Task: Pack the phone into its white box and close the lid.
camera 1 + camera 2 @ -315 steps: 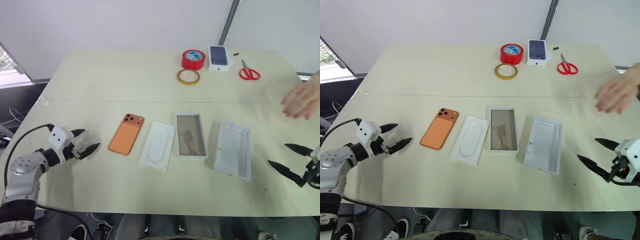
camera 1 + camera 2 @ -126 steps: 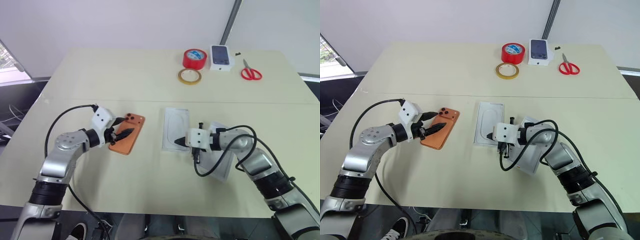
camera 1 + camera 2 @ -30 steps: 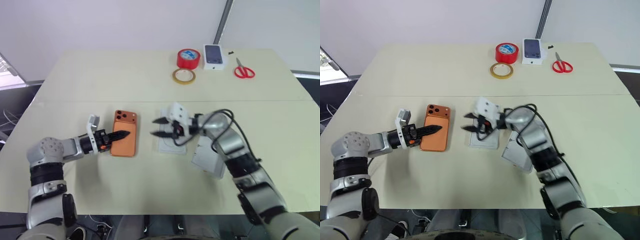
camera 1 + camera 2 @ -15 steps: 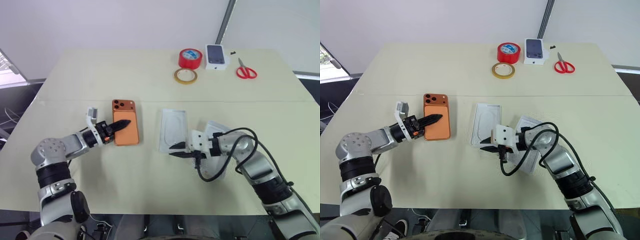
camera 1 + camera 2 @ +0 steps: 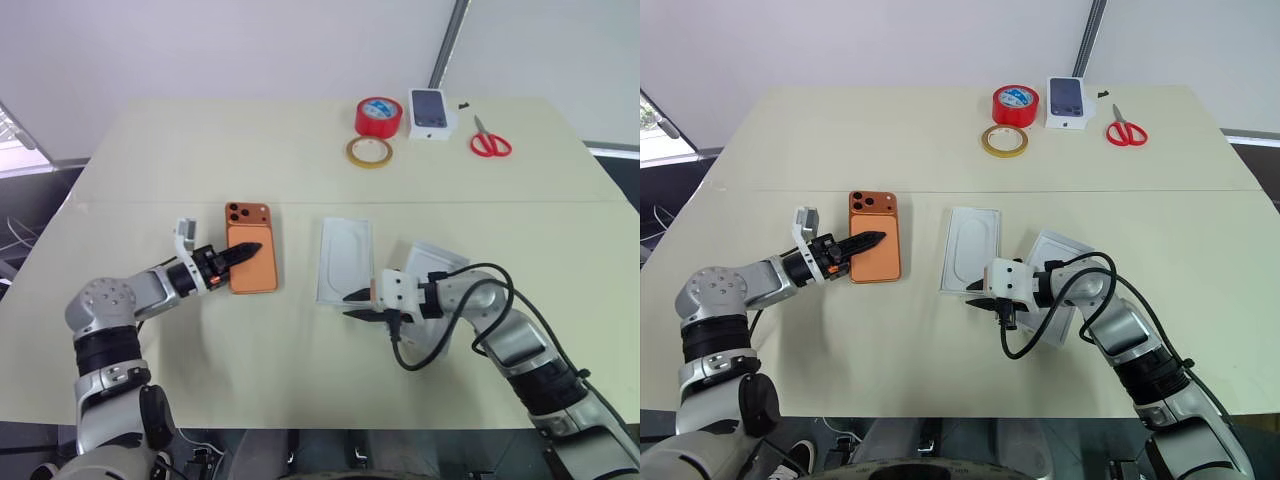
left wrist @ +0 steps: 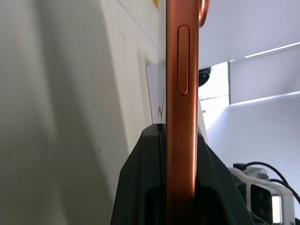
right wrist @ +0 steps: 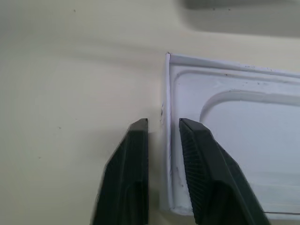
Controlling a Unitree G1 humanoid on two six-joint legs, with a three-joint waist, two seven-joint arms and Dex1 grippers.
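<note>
A: Where is the phone (image 5: 251,258)?
B: On the table (image 5: 200,150), pinched edgewise by the left gripper (image 5: 244,251).
A: And the right gripper (image 5: 974,298)?
B: Its fingers are closing astride the near wall of the white insert (image 5: 970,249), which covers the box; the lid (image 5: 1056,283) lies beside.

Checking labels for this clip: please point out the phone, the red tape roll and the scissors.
phone (image 5: 252,262), left eye view, middle of its orange back.
red tape roll (image 5: 376,117), left eye view, its side.
scissors (image 5: 492,146), left eye view, red handles.

Silver-grey jointed arms, white wrist blocks, looping black cables, black pointed pincer (image 5: 358,304) fingers.
</note>
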